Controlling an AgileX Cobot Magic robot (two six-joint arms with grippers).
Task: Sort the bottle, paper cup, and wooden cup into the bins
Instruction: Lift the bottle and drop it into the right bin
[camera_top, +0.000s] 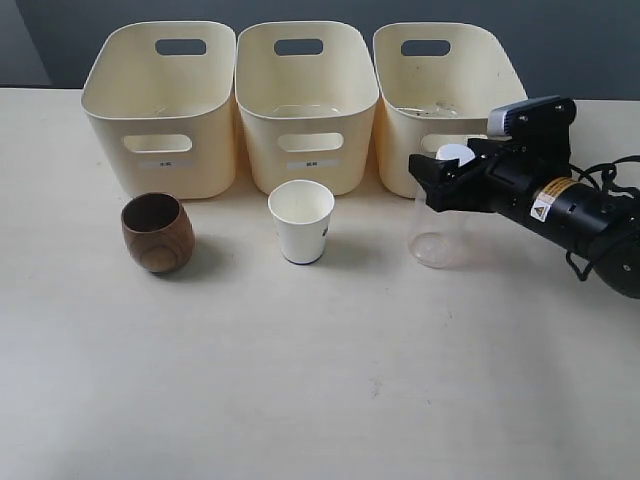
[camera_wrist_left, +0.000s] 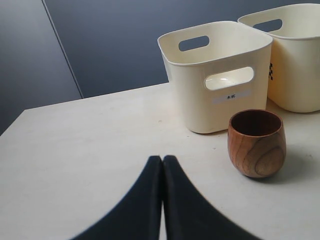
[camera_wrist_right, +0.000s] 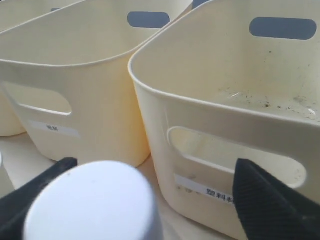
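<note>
- Three cream bins stand in a row at the back of the pale desk (camera_top: 300, 400): left bin (camera_top: 160, 105), middle bin (camera_top: 306, 100), right bin (camera_top: 445, 100).
- The wooden cup (camera_top: 157, 232) stands upright on the desk just in front of the left bin, apart from it.
- The paper cup (camera_top: 301, 221) stands upright in front of the middle bin, mouth up, a small dark mark on its side.
- The bottle (camera_top: 443, 215) stands upright in front of the right bin, its white cap (camera_wrist_right: 92, 202) between the right tool's fingers.
- The right tool (camera_top: 447, 172) is spread around the bottle's neck, one dark finger (camera_wrist_right: 265, 200) showing clear of the cap; whether the pads touch it, I cannot tell.
- The left tool (camera_wrist_left: 162, 165) is pressed together, empty, above bare desk near the wooden cup.
</note>
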